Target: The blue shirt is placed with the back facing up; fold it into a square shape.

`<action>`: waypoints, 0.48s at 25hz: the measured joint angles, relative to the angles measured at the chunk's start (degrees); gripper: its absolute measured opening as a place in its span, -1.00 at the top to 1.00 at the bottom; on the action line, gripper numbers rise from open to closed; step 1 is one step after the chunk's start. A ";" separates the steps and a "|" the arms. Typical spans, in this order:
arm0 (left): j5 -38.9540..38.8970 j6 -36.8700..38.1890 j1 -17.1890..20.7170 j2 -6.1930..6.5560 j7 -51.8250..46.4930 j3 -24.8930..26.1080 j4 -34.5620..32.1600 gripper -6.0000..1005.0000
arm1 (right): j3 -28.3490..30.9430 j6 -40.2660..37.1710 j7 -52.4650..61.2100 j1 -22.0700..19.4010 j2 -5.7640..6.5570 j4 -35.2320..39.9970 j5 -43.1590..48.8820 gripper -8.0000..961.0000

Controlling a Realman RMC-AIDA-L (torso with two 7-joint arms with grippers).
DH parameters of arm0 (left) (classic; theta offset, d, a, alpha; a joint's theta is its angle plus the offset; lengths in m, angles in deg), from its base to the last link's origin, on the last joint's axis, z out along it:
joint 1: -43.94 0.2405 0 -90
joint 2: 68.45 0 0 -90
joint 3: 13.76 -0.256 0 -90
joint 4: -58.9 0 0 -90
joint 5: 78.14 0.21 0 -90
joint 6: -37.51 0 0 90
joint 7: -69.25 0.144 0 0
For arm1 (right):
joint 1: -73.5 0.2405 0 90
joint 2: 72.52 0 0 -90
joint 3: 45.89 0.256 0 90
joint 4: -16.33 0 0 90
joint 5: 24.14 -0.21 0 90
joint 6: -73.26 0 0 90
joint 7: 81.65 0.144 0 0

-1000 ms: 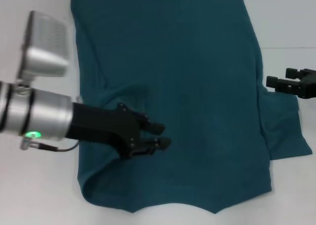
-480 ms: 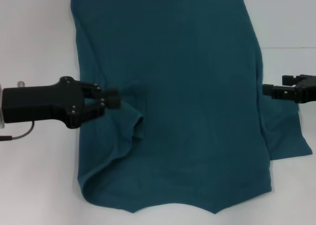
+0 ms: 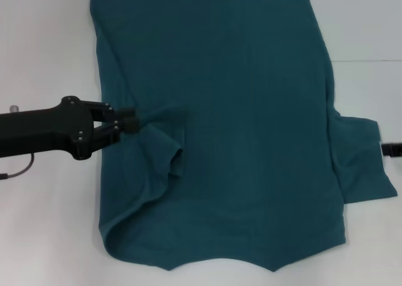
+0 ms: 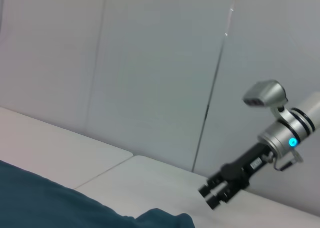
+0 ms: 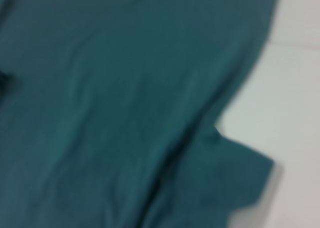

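Lying spread on the white bench (image 3: 50, 236), the blue shirt (image 3: 251, 110) is seen plain side up in the head view, one sleeve folded inward; the left hand (image 3: 133, 124), well above the shirt, is nearly shut, whether on cloth cannot be told; in the left wrist view the right hand (image 4: 216, 193) is shown well apart, its state unclear; in the right wrist view only shirt, bench and the left hand's tip are shown.

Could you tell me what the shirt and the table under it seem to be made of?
The shirt looks like soft matte knit cloth, probably cotton: it drapes, wrinkles and bunches into folds beside the left pincer. The table looks like a smooth, hard white board with a faint sheen, perhaps laminate; a thin seam shows in it.
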 joint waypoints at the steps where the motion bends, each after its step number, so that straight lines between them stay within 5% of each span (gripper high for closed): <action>1: -0.01 -0.19 0.01 -0.18 0.07 0.06 0.31 0.65 | -0.01 -0.01 0.74 0.01 -0.02 -0.09 1.32 -0.69; 12: 0.18 -1.83 0.49 -1.83 0.80 0.41 0.49 0.62 | 0.00 6.92 -1.13 1.16 0.03 -8.19 -0.86 -0.66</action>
